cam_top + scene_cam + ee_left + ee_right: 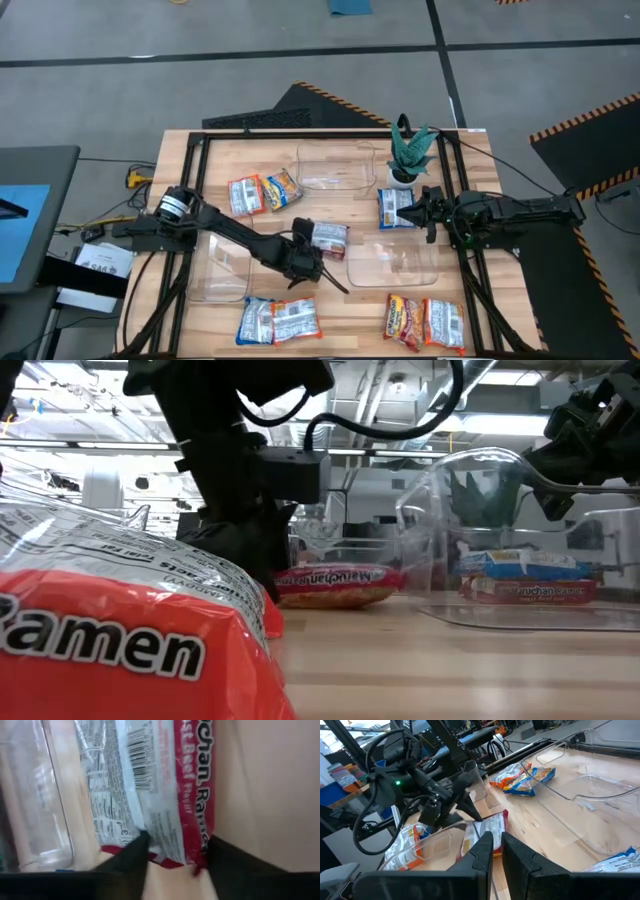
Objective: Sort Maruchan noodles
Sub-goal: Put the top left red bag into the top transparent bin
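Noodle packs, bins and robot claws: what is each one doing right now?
Red noodle pack: flat on the table, left claw around its end.
Blue noodle pack: flat, just ahead of the right claw.
Right claw: fingers nearly together, holding nothing.
Bin by the plant: upright, empty.
Bin by the left arm: upright, empty.

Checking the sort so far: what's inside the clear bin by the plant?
The bin by the plant shows only bare wood through its clear floor; no packet lies inside. The blue-and-yellow packet lies just outside its wall.
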You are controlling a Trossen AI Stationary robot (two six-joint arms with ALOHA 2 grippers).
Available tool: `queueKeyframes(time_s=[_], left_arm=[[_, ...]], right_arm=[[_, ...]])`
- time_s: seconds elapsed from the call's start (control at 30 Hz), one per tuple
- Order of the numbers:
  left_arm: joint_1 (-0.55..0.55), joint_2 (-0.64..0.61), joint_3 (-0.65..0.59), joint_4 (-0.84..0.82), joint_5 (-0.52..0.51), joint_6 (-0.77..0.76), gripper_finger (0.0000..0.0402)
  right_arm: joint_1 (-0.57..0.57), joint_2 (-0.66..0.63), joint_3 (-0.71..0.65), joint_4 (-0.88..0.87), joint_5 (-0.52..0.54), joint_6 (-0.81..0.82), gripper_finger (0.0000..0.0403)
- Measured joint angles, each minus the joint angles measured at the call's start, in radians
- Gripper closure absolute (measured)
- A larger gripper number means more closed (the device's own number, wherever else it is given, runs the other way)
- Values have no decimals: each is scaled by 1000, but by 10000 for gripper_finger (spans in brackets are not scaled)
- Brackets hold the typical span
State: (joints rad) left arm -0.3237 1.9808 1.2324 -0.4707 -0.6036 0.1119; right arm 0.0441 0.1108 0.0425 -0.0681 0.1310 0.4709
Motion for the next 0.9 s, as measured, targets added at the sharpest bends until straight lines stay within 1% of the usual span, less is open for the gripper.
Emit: queueKeyframes(time_s=[0.07,0.1,0.13,0.23,0.37,0.5,0.63,0.7,0.77,0.83,0.9], left_arm=[[-1,0,0,7,-14,15,359],[-3,-1,0,8,-15,19,378],[-4,-4,0,8,-13,21,386],[-8,-12,28,-45,-18,16,397],[-23,-42,75,-154,-72,2,401],[-31,-112,85,-194,-123,0,401],[-32,-203,86,-233,-207,-8,401],[-25,-250,86,-211,-260,23,401],[-5,-290,86,-160,-316,91,401],[41,-319,87,-91,-328,167,401],[108,-338,87,-32,-318,231,401]], right_arm=[[0,0,0,0,0,0,337],[0,0,0,0,0,0,337],[0,0,0,0,0,0,337],[0,0,0,0,0,0,337],[0,0,0,0,0,0,337],[0,0,0,1,0,0,337],[0,0,0,0,0,0,337],[0,0,0,0,0,0,337],[0,0,0,0,0,0,337],[0,0,0,0,0,0,337],[0,0,0,0,0,0,337]])
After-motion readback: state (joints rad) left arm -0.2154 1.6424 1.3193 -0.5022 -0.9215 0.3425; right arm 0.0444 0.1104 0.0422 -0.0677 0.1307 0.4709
